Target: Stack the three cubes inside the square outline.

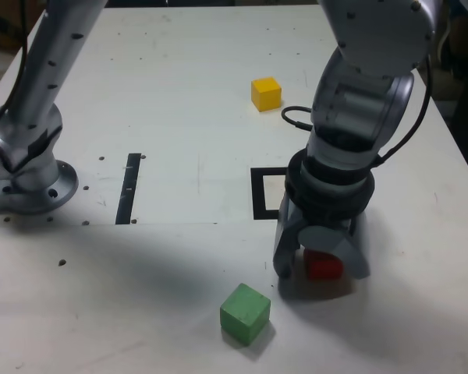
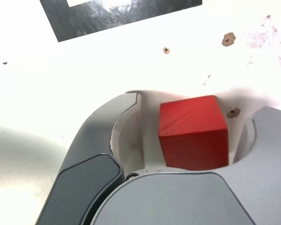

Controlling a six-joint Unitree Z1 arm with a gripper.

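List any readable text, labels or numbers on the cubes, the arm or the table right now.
None: no words, labels, brands or numbers can be read in either view. The red cube, yellow cube and green cube have plain faces. The square outline and black strip are unlettered marks.

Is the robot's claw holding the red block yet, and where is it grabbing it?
Not yet. The gripper is open around the red cube, with gaps on both sides. The cube sits on the table between the jaws.
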